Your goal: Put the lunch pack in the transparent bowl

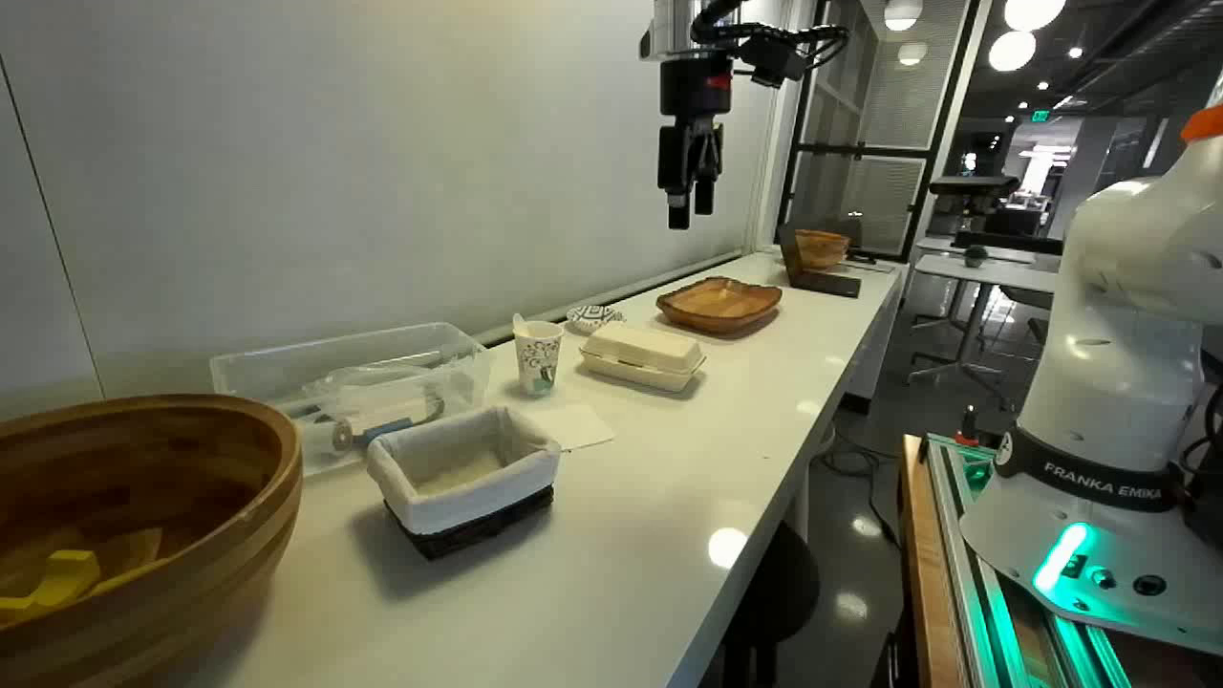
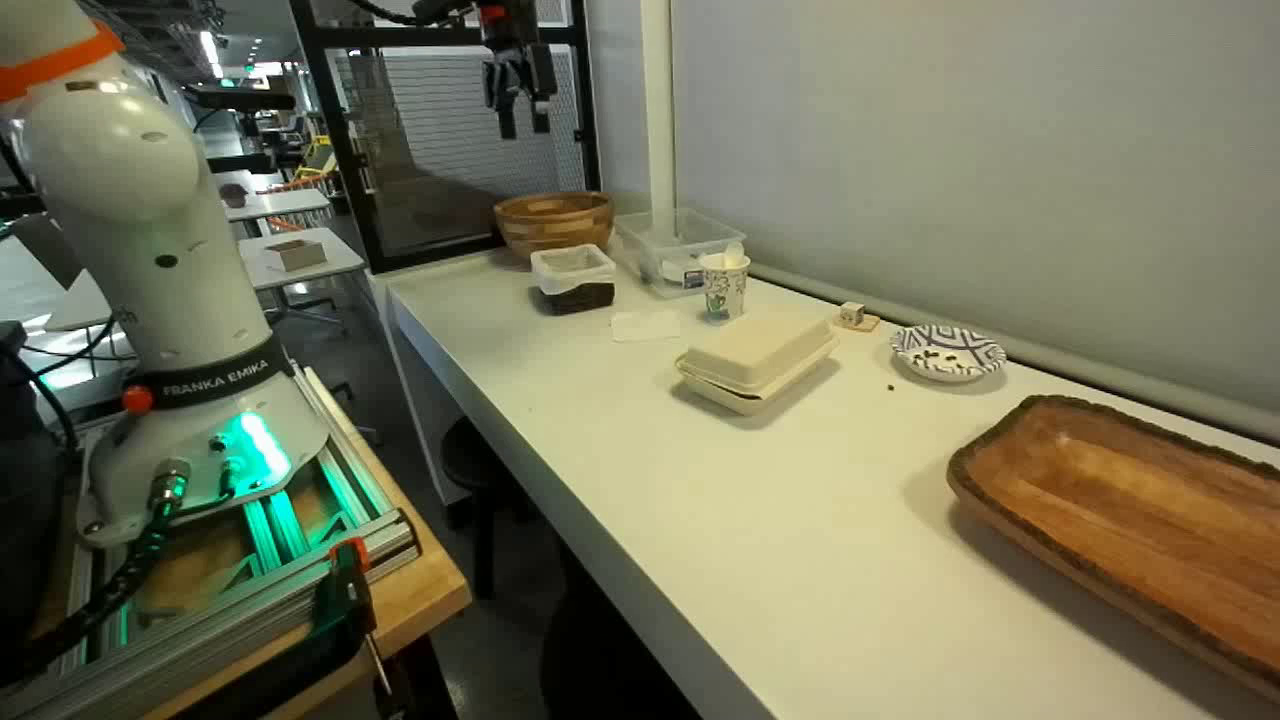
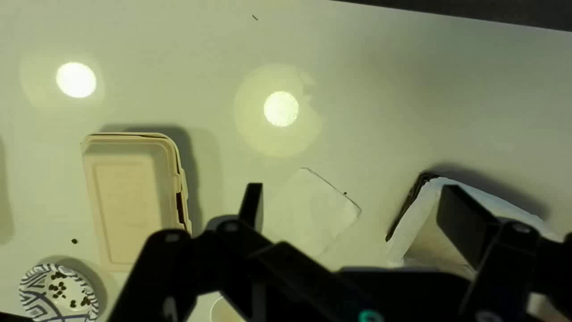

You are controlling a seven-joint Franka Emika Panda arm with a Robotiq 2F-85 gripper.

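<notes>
The lunch pack is a pale cream lidded box, lying closed on the white counter in both exterior views point(image 1: 642, 355) point(image 2: 757, 358). It also shows at the left of the wrist view point(image 3: 127, 201). The transparent bowl, a clear rectangular tub point(image 1: 277, 377), stands against the wall with a few items inside; it also shows in an exterior view point(image 2: 648, 262). I cannot make it out in the wrist view. My gripper point(image 1: 691, 208) point(image 2: 525, 122) hangs high above the counter, fingers pointing down. In the wrist view its fingers point(image 3: 353, 194) are wide apart with nothing between them.
A white dish with a dark base point(image 1: 463, 478) stands in front of the tub. A paper cup point(image 1: 539, 358) and a napkin point(image 1: 571, 426) lie between tub and box. A patterned paper bowl point(image 2: 948, 353), a wooden tray point(image 2: 1130, 520) and a large wooden bowl point(image 1: 153, 526) are also there.
</notes>
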